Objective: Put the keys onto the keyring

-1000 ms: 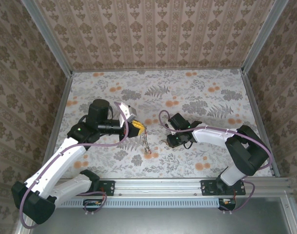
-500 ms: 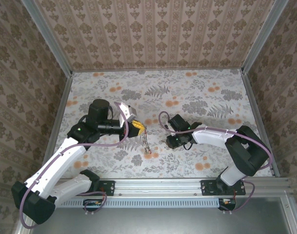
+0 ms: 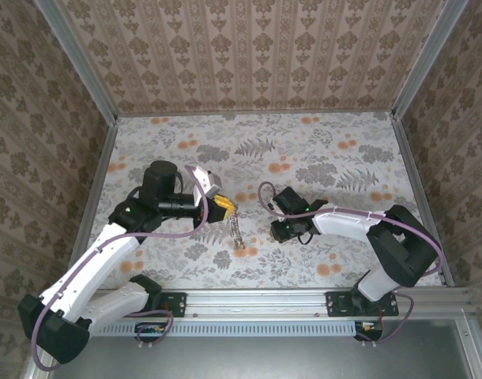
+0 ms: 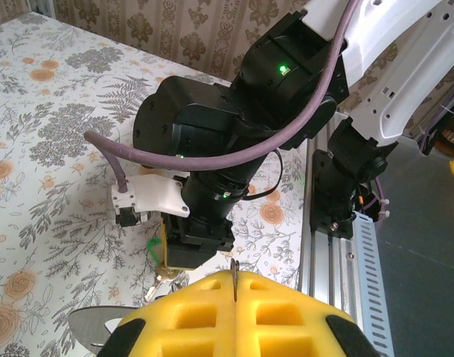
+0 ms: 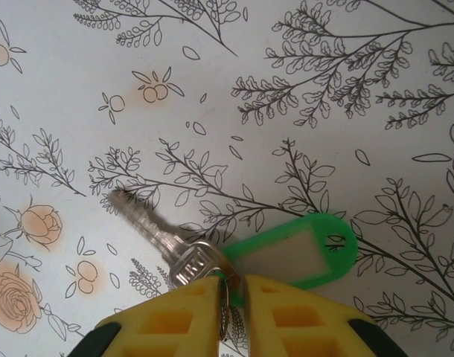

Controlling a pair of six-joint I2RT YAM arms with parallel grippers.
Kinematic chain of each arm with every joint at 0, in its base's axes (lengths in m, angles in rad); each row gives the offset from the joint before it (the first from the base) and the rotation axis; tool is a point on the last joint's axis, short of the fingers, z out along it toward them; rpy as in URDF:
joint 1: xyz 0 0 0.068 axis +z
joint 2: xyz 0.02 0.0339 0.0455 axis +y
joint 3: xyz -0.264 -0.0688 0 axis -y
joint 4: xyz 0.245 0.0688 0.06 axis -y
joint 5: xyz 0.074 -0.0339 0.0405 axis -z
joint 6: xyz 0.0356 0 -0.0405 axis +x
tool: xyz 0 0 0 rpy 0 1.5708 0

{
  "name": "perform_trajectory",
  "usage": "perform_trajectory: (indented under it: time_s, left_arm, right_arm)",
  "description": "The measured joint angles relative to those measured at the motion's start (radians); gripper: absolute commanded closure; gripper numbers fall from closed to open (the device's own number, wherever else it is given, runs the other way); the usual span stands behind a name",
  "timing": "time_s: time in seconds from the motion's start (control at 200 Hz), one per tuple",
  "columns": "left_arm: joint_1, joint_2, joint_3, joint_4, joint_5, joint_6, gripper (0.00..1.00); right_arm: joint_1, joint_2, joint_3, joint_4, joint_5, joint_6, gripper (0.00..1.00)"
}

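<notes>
In the right wrist view a silver key (image 5: 154, 232) with a green plastic tag (image 5: 301, 249) lies on the flowered tabletop. My right gripper (image 5: 231, 286) is closing on the small split ring that joins key and tag. From the left wrist view the same key (image 4: 166, 280) and green tag (image 4: 152, 249) show under the right gripper (image 4: 191, 249). My left gripper (image 4: 234, 279) is shut on the keyring, whose thin metal edge (image 4: 234, 269) sticks out between the yellow fingers. From above, the keyring (image 3: 236, 231) hangs down from the left gripper (image 3: 227, 207), to the left of the right gripper (image 3: 279, 230).
The patterned table (image 3: 320, 158) is walled on three sides. An aluminium rail (image 3: 257, 300) with both arm bases runs along the near edge. Purple cables (image 3: 195, 207) loop beside each wrist.
The right wrist has hardly moved over the key. The left arm and the hanging keyring have stayed still.
</notes>
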Motion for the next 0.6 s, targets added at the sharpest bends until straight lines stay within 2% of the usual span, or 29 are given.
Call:
perform_trajectory:
  time_s: [0.295,0.6]
  left_arm:
    - [0.0,-0.001,0.0,0.0,0.0,0.0,1.0]
    - [0.0,0.0,0.0,-0.005,0.0,0.002,1.0]
  right_arm:
    - [0.008,-0.06,-0.015,-0.004,0.014,0.004,1.0]
    - [0.043,-0.359,-0.044,-0.032,-0.007,-0.101,1.0]
